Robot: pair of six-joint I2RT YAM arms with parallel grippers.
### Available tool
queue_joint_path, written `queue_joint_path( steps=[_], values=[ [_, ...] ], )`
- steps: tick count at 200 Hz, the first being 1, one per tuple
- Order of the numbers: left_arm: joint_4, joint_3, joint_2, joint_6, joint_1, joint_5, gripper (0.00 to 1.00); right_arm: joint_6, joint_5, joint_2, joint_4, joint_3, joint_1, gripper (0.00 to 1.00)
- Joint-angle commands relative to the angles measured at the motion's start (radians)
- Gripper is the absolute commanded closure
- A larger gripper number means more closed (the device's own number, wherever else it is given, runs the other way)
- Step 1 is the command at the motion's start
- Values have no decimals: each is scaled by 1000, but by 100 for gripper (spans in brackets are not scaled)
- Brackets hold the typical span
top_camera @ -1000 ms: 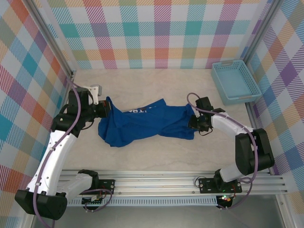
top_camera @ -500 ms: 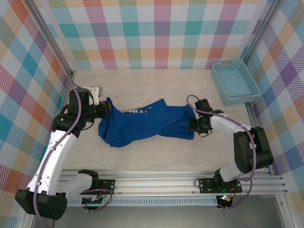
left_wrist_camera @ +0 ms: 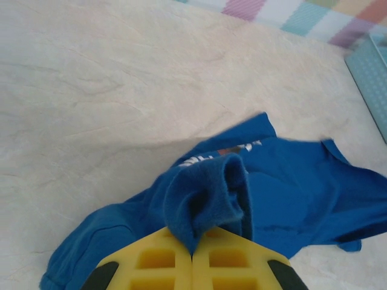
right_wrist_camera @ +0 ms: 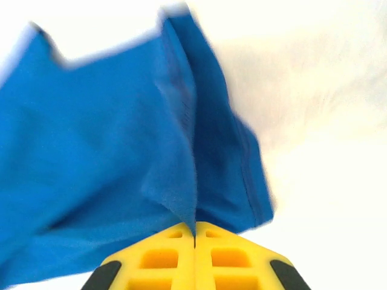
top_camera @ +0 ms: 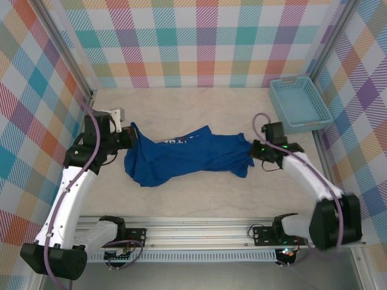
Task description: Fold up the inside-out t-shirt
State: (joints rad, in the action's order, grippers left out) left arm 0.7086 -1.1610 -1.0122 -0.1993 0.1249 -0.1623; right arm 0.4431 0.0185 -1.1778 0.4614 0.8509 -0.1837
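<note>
**Both grippers pinched on opposite ends of the shirt**

Left gripper has its yellow jaws together on a thick, rolled wad of the inside-out t-shirt at the cloth's left end. Right gripper is closed on a thin edge of fabric at the right end. The shirt lies crumpled in a long band across the middle of the table, between the two grippers and well apart from the light-blue basket in the far right corner.

The step in hand looks like spreading the garment before any fold. To do it well, the arms should draw apart evenly and low, with gentle tension. The right pinch holds little cloth and could slip. The left wad probably traps several layers, so it may need a fresh grip on a single hem.

A faint white print shows near the shirt's far edge, but its letters are too small and blurred to read. No brand or label is legible.
</note>
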Motion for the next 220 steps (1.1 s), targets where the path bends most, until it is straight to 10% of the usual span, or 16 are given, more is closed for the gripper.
queue_joint_path(
  steps=[1, 79, 149, 220],
  values=[
    [-10, -149, 40, -75, -73, 58, 100, -49, 150, 226, -116, 134, 134, 100],
    [-41, -470, 62, -54, -149, 113, 100, -157, 358, 278, 87, 558, 237, 100],
    [75, -968, 62, 129, -148, 277, 100, -268, 209, 469, 254, 813, 237, 100],
    [66, -1136, -261, 206, -143, 369, 100, -308, 1, 268, 224, 889, 237, 100]
  ],
)
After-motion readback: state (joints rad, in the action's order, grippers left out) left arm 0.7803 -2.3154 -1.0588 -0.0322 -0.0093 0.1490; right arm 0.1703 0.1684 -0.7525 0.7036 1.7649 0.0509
